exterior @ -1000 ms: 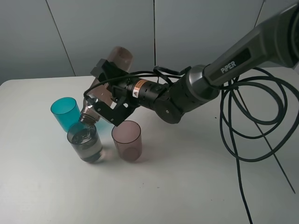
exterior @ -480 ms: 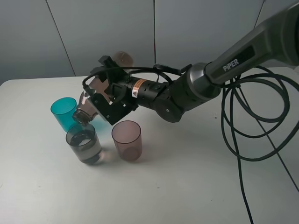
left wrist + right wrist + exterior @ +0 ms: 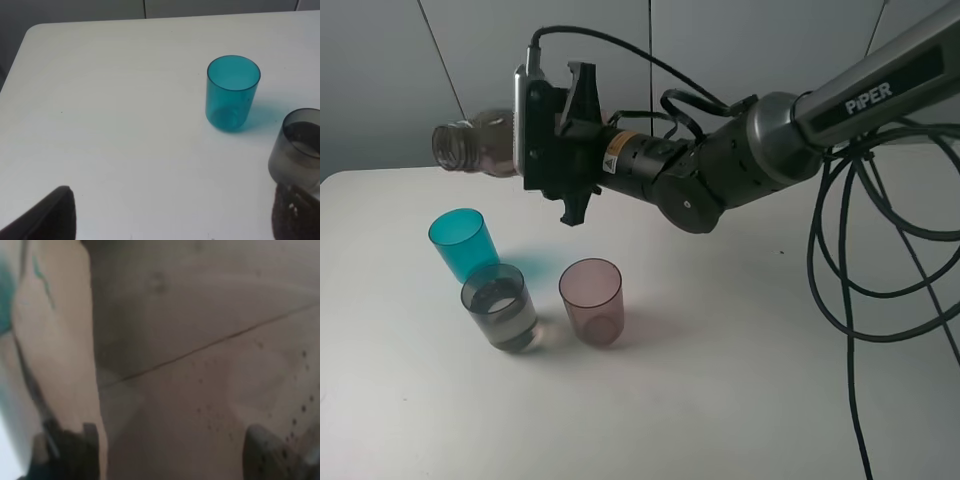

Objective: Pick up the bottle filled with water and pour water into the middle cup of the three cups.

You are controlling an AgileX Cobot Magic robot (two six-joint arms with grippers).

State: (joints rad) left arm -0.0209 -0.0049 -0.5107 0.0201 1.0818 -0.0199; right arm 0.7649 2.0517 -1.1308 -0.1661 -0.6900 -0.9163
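My right gripper is shut on the smoky brown bottle and holds it about level, high above the table, with its open neck pointing left. The bottle fills the right wrist view. Under it stand the three cups: the teal one, the smoky grey middle cup with water in it, and the pinkish-mauve one. The left wrist view shows the teal cup and the grey cup beyond my open, empty left gripper.
The white table ends at a rounded far-left corner. Thick black cables loop over the table's right side. A grey panelled wall stands behind.
The bottle was tilted neck-down over the grey cup. My right gripper has lifted it up and back and turned it to about level.
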